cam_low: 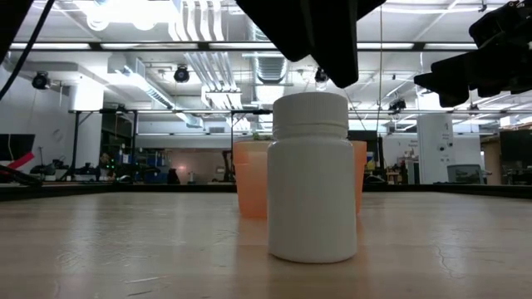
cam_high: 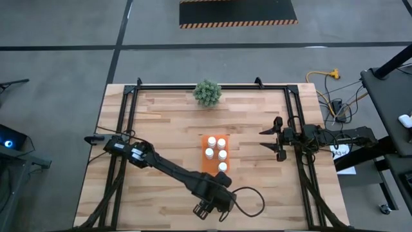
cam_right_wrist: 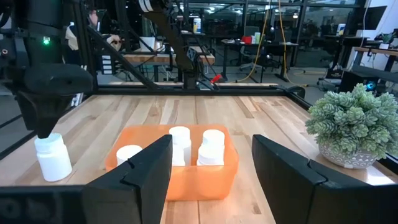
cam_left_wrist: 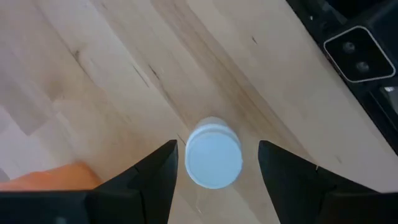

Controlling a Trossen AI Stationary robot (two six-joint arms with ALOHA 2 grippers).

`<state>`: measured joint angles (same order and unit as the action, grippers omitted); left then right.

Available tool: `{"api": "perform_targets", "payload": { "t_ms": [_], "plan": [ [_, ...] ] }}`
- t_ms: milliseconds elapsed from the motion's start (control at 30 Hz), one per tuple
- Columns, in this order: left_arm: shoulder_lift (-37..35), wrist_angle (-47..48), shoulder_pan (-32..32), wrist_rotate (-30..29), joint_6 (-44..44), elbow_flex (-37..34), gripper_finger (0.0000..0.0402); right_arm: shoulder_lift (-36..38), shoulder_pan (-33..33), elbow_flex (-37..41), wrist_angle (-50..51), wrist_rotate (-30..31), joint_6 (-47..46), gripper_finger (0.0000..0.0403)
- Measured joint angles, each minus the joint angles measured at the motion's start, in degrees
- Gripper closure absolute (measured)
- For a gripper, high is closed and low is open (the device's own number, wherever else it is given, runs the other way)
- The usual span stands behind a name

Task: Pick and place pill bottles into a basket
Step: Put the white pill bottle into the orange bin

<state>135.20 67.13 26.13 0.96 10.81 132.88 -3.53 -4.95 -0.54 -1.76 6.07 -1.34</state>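
Observation:
One white pill bottle [cam_left_wrist: 213, 155] stands upright on its base on the table near the front edge, in front of the orange basket [cam_high: 207, 166]. It also shows in the low view [cam_low: 312, 178] and the right wrist view [cam_right_wrist: 53, 157]. My left gripper [cam_left_wrist: 217, 146] is open just above it, pointing down, with one finger to either side of the cap and not touching it. In the high view my left gripper [cam_high: 209, 206] hides this bottle. Several more bottles [cam_high: 222, 154] stand in the basket. My right gripper [cam_high: 265, 139] is open and empty, right of the basket.
A green bushy plant [cam_high: 207, 92] stands at the far middle of the table; it also shows in the right wrist view [cam_right_wrist: 351, 124]. Black frame rails [cam_high: 125, 129] run along the table's left, right and far sides. Bare wood lies left of the basket.

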Motion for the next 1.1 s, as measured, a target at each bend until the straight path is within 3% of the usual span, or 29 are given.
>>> {"api": "perform_targets", "payload": {
  "t_ms": [1100],
  "plan": [
    [0.09,-4.41,-0.18,-2.82,0.07,-5.22,0.0196,-0.02,0.0,0.0,0.0,-0.01,-0.09,0.0193]
  ]
}}
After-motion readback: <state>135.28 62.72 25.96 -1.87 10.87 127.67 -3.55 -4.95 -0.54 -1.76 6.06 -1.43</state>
